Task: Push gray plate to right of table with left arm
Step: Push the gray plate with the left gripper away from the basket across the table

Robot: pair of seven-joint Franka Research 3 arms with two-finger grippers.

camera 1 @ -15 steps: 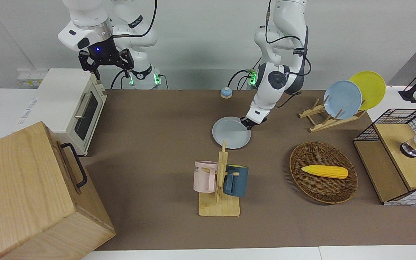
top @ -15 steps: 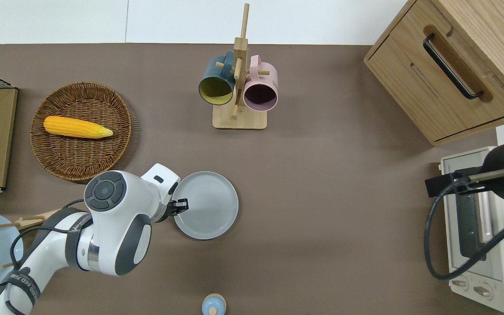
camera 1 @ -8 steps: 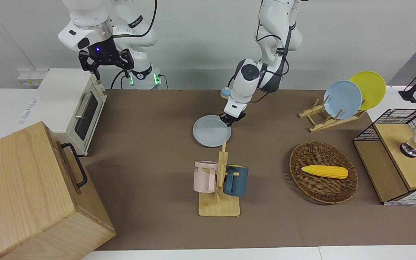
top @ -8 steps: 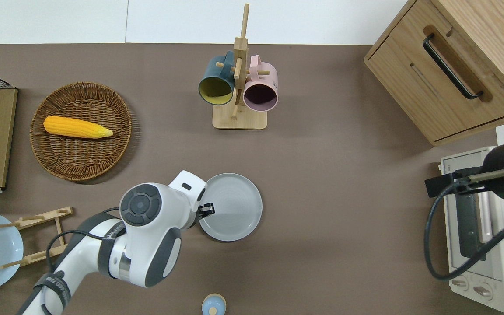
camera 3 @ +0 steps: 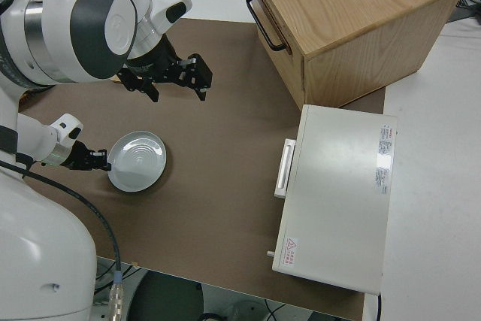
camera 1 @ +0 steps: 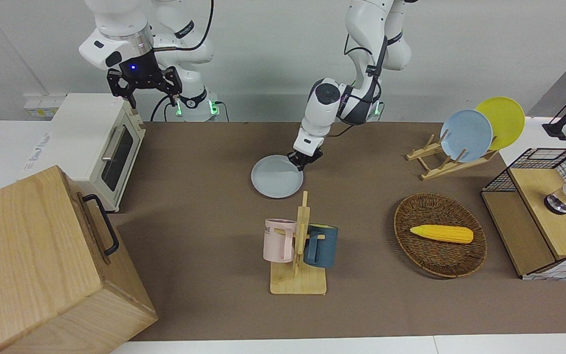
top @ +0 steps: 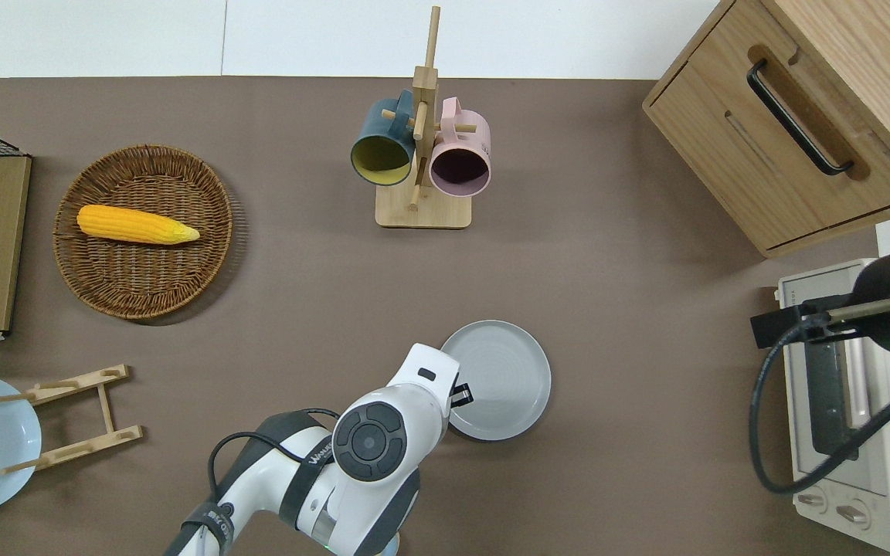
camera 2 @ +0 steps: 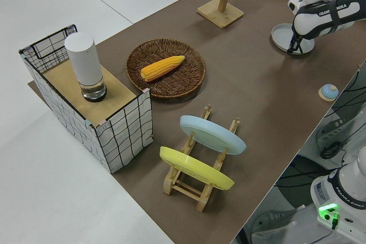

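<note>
The gray plate (camera 1: 277, 183) lies flat on the brown table (camera 1: 189, 221), nearer to the robots than the mug rack. It also shows in the overhead view (top: 501, 378), the left side view (camera 2: 291, 37) and the right side view (camera 3: 139, 159). My left gripper (camera 1: 303, 162) is down at table height with its fingers together. It touches the plate's rim on the side toward the left arm's end, as the overhead view (top: 460, 395) shows. My right gripper (camera 1: 143, 86) is parked and open.
A mug rack (top: 422, 154) with two mugs stands farther from the robots than the plate. A toaster oven (camera 1: 96, 142) and a wooden cabinet (camera 1: 37, 265) stand at the right arm's end. A basket (camera 1: 406, 231) with corn, a plate rack (camera 1: 440, 164) and a wire crate (camera 1: 538, 211) stand toward the left arm's end.
My left gripper has slid the gray plate along the table toward the right arm's end and slightly nearer to the robots. The right arm has not moved.
</note>
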